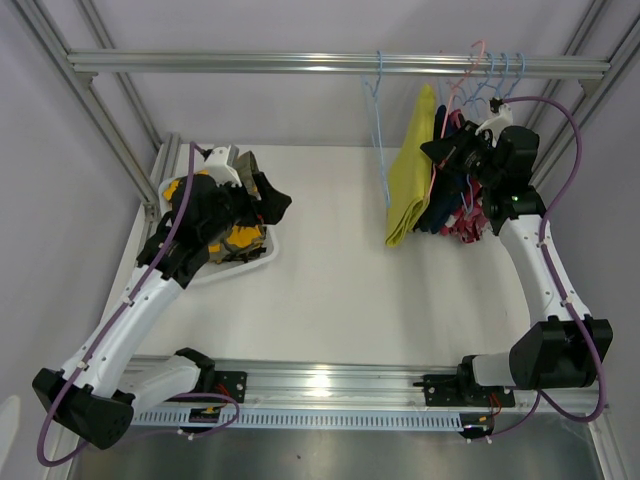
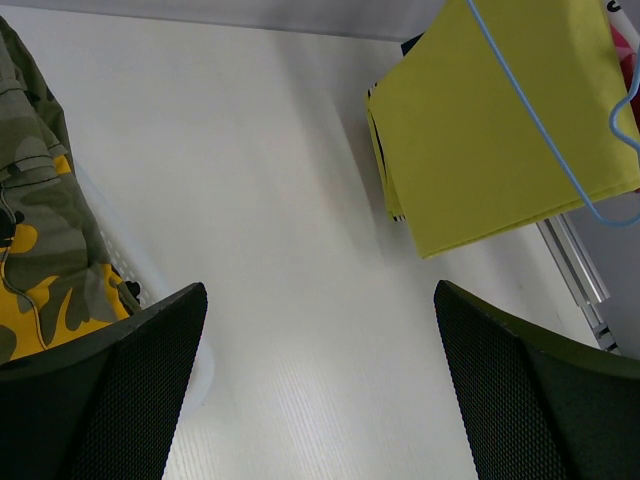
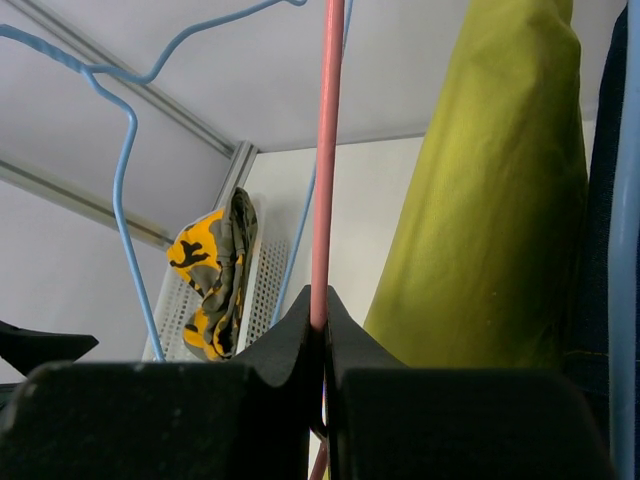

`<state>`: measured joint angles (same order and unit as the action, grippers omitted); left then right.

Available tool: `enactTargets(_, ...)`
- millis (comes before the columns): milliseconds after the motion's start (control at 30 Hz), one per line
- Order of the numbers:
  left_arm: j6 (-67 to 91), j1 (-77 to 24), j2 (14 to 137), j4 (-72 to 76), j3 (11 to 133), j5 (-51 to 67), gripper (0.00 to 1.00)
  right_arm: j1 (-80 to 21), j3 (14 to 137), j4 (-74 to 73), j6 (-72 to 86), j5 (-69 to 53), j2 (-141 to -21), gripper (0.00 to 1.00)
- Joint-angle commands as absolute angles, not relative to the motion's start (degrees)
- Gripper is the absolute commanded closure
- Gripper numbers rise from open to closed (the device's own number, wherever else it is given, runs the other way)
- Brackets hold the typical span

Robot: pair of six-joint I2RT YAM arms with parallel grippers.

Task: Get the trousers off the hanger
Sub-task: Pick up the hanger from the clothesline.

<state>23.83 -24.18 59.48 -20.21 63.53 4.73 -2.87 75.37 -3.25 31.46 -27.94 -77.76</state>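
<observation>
Over on the right, the right gripper (image 1: 447,150) is up among the hangers under the metal rail (image 1: 330,63), and from its own wrist camera you can see its jaws pinched tight on the thin wire of the pink hanger (image 3: 328,150), the wire running straight up out of the closed fingertips. Right beside it hang the plain yellow trousers (image 1: 410,180), folded long and reaching down close to the tabletop (image 1: 340,260); I can't make out which hanger carries them. Tucked just behind the yellow pair are the navy blue trousers (image 1: 445,200), and below the gripper the pink-red patterned trousers (image 1: 468,228) show as a bunched edge, mostly hidden by the arm. A bare light-blue hanger (image 1: 381,120) dangles from the rail just left of the yellow pair, and a few more blue hooks (image 1: 505,70) sit further right along the rail. On the left side, the left gripper (image 1: 262,198) hovers over the white basket (image 1: 255,268) with its jaws spread wide and nothing between them; its wrist camera looks past the two dark fingers (image 2: 100,400) at bare tabletop. The yellow-brown camouflage trousers (image 1: 240,238) lie crumpled in that basket, off any hanger, well apart from the pairs on the rail
</observation>
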Motion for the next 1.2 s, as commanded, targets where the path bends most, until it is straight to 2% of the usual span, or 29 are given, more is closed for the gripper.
enactTargets(0, 22.76, -23.73, 59.33, -18.98, 64.16, 5.89, 0.01, -2.81, 80.95, 6.68, 30.50, -28.74, -73.74, 1.00)
enactTargets(600, 23.03, -23.73, 59.41, -18.98, 64.16, 6.85, 0.01, -5.80, 79.11, 2.72, 27.16, -27.07, -67.94, 1.00)
enactTargets(1000, 22.68, -24.69, 56.34, -15.21, 61.96, 8.17, 0.01, -8.43, 70.76, 0.89, 27.51, -22.95, -57.22, 1.00)
enactTargets(1167, 20.66, -28.99, 55.20, -12.14, 60.65, 10.20, 0.01, -12.03, 66.01, 0.18, 26.81, -17.42, -51.95, 1.00)
